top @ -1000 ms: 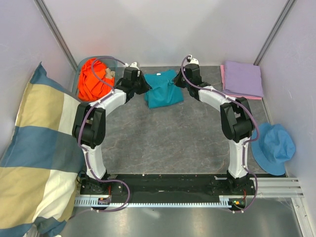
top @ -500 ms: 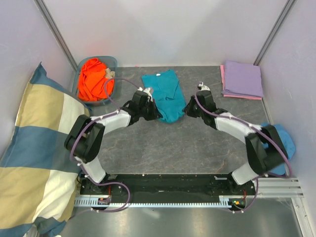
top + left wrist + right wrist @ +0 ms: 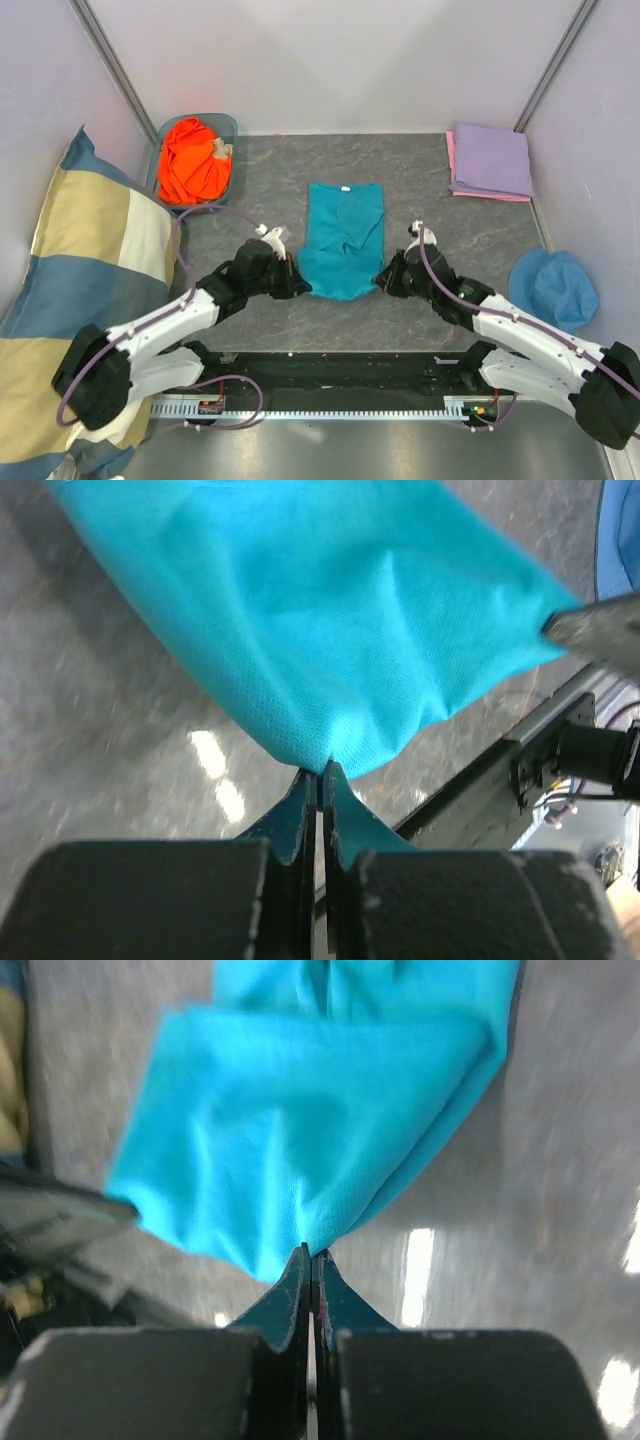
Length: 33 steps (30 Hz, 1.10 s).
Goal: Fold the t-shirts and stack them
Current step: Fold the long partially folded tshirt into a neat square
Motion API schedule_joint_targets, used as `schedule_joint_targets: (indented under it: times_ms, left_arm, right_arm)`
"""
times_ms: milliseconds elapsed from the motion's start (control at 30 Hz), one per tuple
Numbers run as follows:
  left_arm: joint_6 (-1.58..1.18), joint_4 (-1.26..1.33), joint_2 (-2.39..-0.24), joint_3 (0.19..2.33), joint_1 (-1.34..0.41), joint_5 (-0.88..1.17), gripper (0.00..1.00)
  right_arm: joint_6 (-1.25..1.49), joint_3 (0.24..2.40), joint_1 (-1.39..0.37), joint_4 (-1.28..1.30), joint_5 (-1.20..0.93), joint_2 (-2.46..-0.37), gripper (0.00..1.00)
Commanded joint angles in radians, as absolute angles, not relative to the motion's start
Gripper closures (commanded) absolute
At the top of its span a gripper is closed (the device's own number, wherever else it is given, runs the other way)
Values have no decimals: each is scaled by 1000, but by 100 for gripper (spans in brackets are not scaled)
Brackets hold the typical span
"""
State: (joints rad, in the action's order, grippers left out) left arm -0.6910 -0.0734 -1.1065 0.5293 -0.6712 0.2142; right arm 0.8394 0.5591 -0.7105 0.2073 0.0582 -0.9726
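Note:
The teal t-shirt [image 3: 343,238] lies stretched lengthwise in the middle of the table, collar at the far end. My left gripper [image 3: 297,284] is shut on its near left corner; in the left wrist view the cloth [image 3: 330,620] hangs from the closed tips [image 3: 321,772]. My right gripper [image 3: 383,281] is shut on the near right corner; the right wrist view shows the cloth [image 3: 320,1120] pinched at the tips [image 3: 311,1253]. The orange t-shirt [image 3: 190,160] is bunched in a bin. The lavender t-shirt [image 3: 491,158] lies folded on the pink one [image 3: 451,155].
A blue bin [image 3: 226,124] stands at the far left. The checked pillow [image 3: 70,300] leans along the left side. The blue bucket hat [image 3: 553,288] lies at the right. Walls close in the back and sides.
Both grippers have pulled the teal shirt's near edge from the far end toward the near edge of the table, dragging it out long and flat. Both arms are now drawn back and bent near their bases.

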Motion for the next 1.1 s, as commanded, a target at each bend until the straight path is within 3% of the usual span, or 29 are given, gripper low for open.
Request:
schedule_joint_targets:
  times_ms: [0,233,400,500,733,1067]
  left_arm:
    - [-761,-179,-957,434,-692,198,98]
    - [-834,-301,-778,357,-741,213,98]
    - [-888,-397,-652,336,-767,219,98]
    - [-902,-454,-592,350,-767,210,98]
    - [-873,-546,-575,472,-769,192,98]
    - [-868,-454,-702,429,-821,285,98]
  right_arm:
    - [1058,459,-860,291,179,-862,100]
    - [1356,449,-1300,444,466,-822,100]
    - [1590,567,-1587,578,667,-985,100]
    - [1702,670,-1673,710,784,-1095,100]
    - [1891,701,-1687,885,868,-1080,100]
    - [2026,646,-1686,1067,883,-939,100]
